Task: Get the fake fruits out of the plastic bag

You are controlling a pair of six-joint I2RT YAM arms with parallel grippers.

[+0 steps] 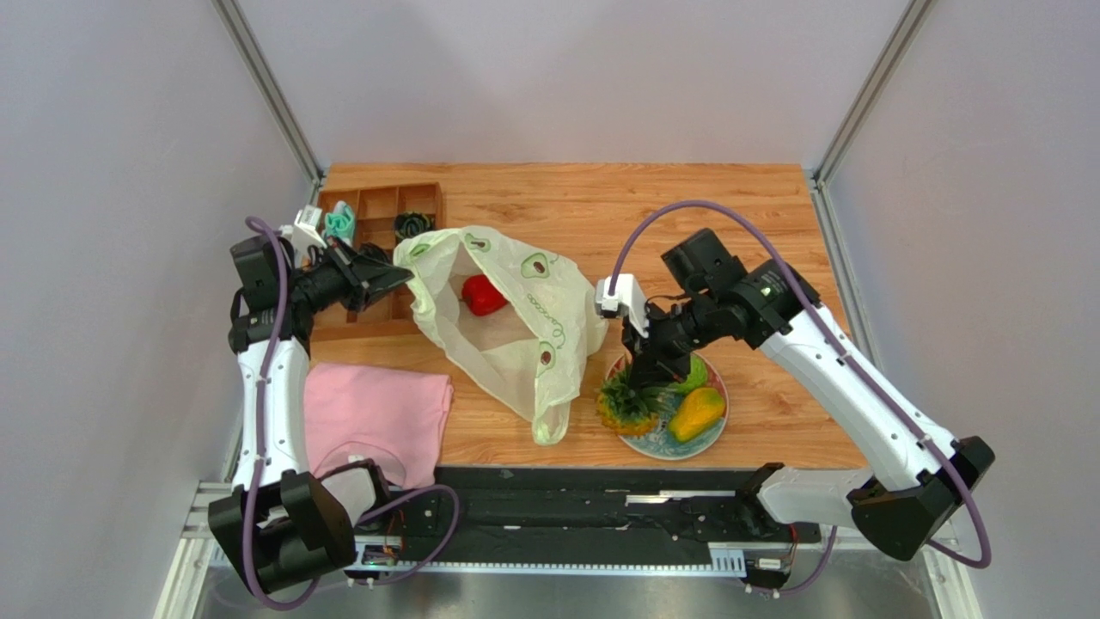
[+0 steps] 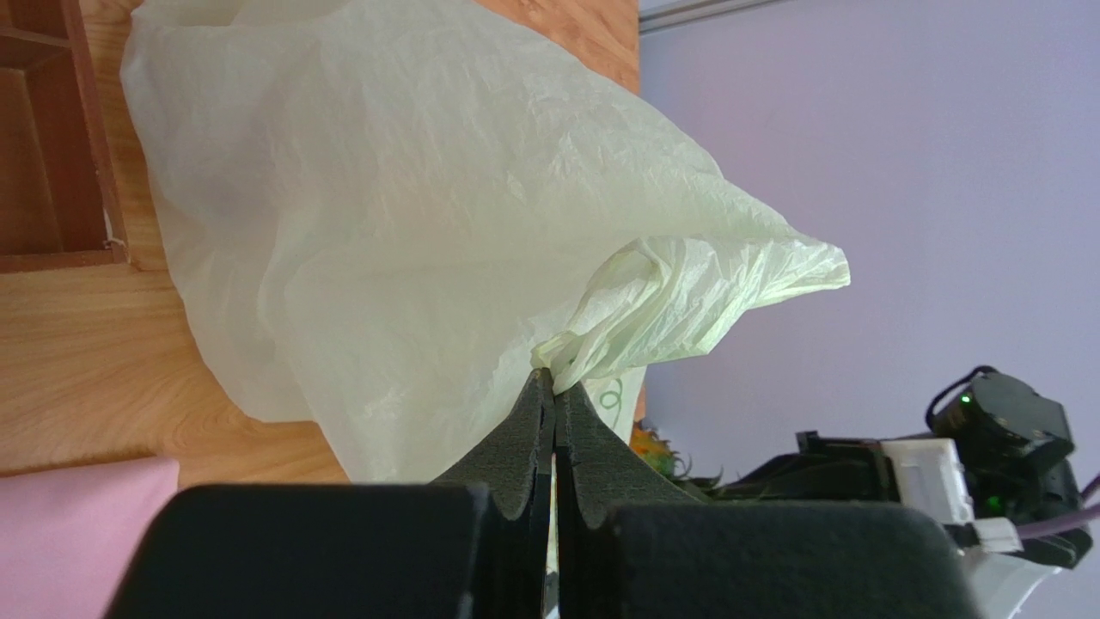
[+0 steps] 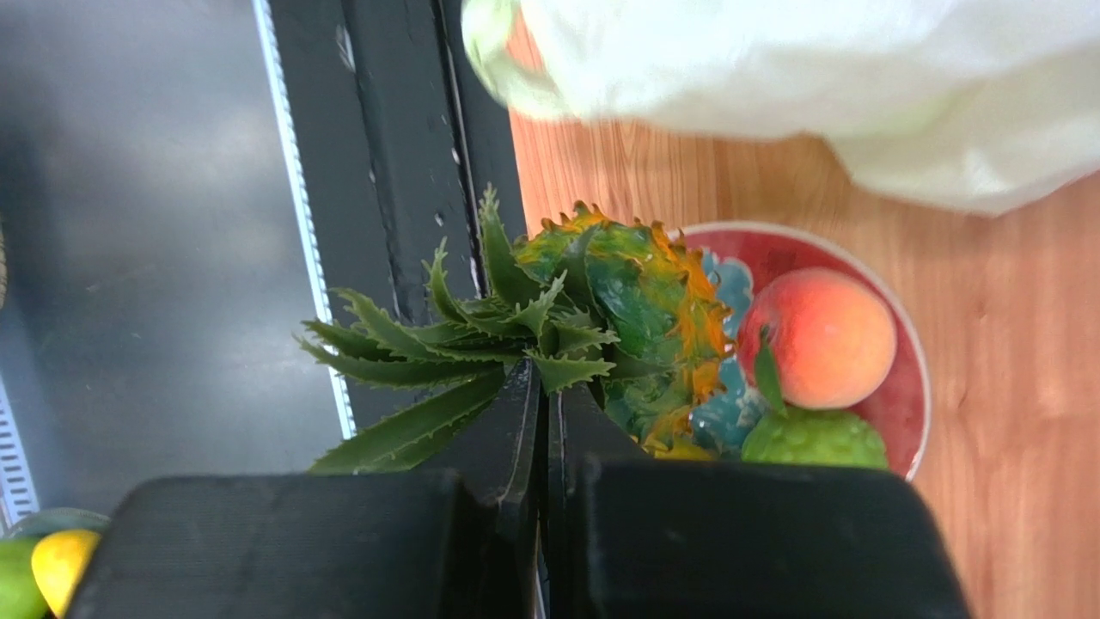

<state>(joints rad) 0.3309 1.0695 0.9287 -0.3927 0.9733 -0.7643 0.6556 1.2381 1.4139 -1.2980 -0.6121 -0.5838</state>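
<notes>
The plastic bag (image 1: 517,338) lies on the table with its mouth held up, and my left gripper (image 1: 398,279) is shut on a bunched edge of it (image 2: 607,323). A red pepper-like fruit (image 1: 483,294) shows inside the bag. The pineapple (image 3: 639,316) hangs in the air over the plate's left rim. My right gripper (image 3: 548,377) is shut on the pineapple's green crown (image 3: 426,348). On the plate (image 3: 908,374) sit a peach (image 3: 826,338) and a bumpy green ball (image 3: 814,439). The top view also shows a yellow-orange mango (image 1: 697,413) on the plate (image 1: 659,445).
A pink cloth (image 1: 372,410) lies at the near left. A wooden compartment tray (image 1: 377,222) with small items stands at the back left, behind the left gripper. The black rail (image 1: 607,497) runs along the table's near edge, just past the plate.
</notes>
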